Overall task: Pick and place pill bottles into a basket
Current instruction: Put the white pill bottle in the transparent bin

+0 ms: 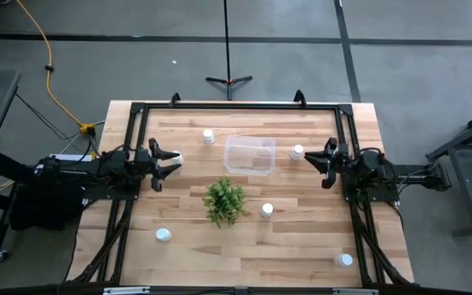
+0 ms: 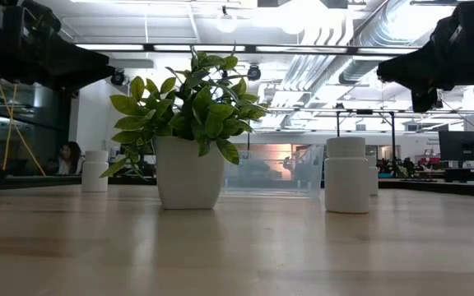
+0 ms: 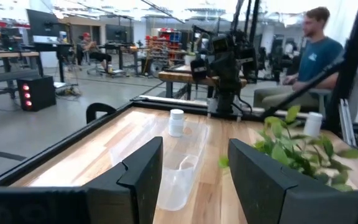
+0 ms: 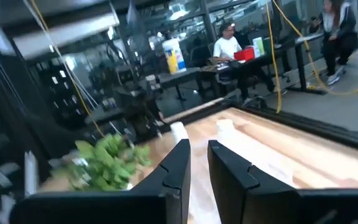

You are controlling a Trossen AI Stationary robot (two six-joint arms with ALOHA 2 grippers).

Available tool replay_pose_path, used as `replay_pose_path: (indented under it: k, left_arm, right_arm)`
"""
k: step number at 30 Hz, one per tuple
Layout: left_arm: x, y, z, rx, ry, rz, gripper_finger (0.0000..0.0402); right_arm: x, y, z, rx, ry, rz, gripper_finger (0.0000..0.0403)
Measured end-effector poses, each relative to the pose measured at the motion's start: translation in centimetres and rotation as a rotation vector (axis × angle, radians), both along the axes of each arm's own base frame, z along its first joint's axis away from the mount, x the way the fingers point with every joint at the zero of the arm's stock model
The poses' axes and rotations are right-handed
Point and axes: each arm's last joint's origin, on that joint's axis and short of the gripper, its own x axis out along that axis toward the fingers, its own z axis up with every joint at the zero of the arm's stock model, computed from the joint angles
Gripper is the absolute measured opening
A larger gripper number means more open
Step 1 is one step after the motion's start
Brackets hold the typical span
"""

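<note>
- Overhead view first: clear, see-through plastic rectangular basket (image 1: 250, 155) lying empty near the middle of the pale wooden counter (image 1: 195, 246), green leafy plant in a white pot (image 1: 224, 201) just in front of it.
- Small white cylindrical pill bottles scattered around: one (image 1: 209, 136) beside the basket's left far corner, one (image 1: 297, 152) just right of it, one (image 1: 267, 210) beside the plant, two (image 1: 163, 235) (image 1: 345, 260) well apart near the front; none placed yet.
- Left gripper (image 1: 170, 161) parked at the left edge, right gripper (image 1: 314, 158) at the right edge near a bottle, probably staged for a first pick.
- Low view: plant pot in the centre, one bottle (image 2: 347, 174) to its right, another (image 2: 95, 171) to its left, basket (image 2: 274, 171) behind.
- Left wrist view: fingers (image 3: 140, 169) apart, holding nothing, aimed along the basket (image 3: 180, 165).
- Right wrist view: fingers (image 4: 176, 163) nearly together, empty.
</note>
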Motion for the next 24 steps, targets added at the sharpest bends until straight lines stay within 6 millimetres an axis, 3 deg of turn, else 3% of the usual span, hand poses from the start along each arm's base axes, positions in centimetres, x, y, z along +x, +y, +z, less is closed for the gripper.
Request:
replay_pose_path:
  k: [5, 12, 24]
  left_arm:
    - [-0.06, 0.08, 0.41, -0.18, -0.086, 0.009, 0.0216]
    - [-0.13, 0.42, -0.05, -0.546, -0.164, 0.108, 0.0216]
    - [-0.14, 0.43, -0.09, -0.556, -0.16, 0.112, 0.0216]
  right_arm:
    - [-0.01, 0.0, 0.12, 0.157, -0.055, 0.018, 0.0049]
    - [-0.03, -0.06, 0.12, 0.173, -0.061, -0.003, 0.0051]
    - [-0.02, -0.02, 0.12, 0.194, -0.066, 0.015, 0.0053]
